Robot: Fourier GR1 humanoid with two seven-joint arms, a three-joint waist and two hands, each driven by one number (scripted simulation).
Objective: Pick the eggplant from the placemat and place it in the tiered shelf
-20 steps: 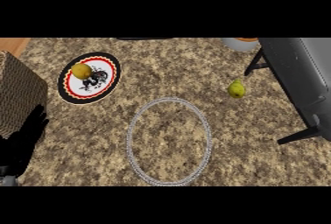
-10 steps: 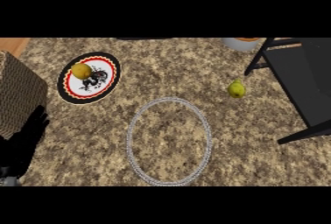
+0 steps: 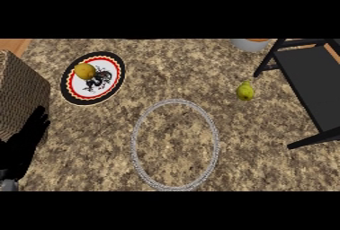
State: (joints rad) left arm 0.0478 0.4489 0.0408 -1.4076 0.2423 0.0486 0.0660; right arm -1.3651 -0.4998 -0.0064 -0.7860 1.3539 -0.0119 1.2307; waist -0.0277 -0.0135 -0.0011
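Note:
A round placemat [image 3: 100,87] with a black and red rim and a rooster picture lies at the upper left. A round yellow fruit [image 3: 84,71] sits on its far left part; I see no purple eggplant. The black tiered shelf [image 3: 312,81] stands at the right edge, its legs on the counter. My left hand [image 3: 23,143] shows at the lower left edge, open with fingers up, well below the placemat and holding nothing. My right hand is out of view.
A yellow-green pear [image 3: 245,91] stands just left of the shelf. A thin grey ring [image 3: 136,143] lies flat mid-counter. A woven brown box [image 3: 20,96] sits at the left edge, above my left hand. A pale bowl [image 3: 251,44] peeks in at the top.
A grey shape that covered the shelf one second ago has gone, leaving the dark shelf bare. My left hand stayed at the lower left.

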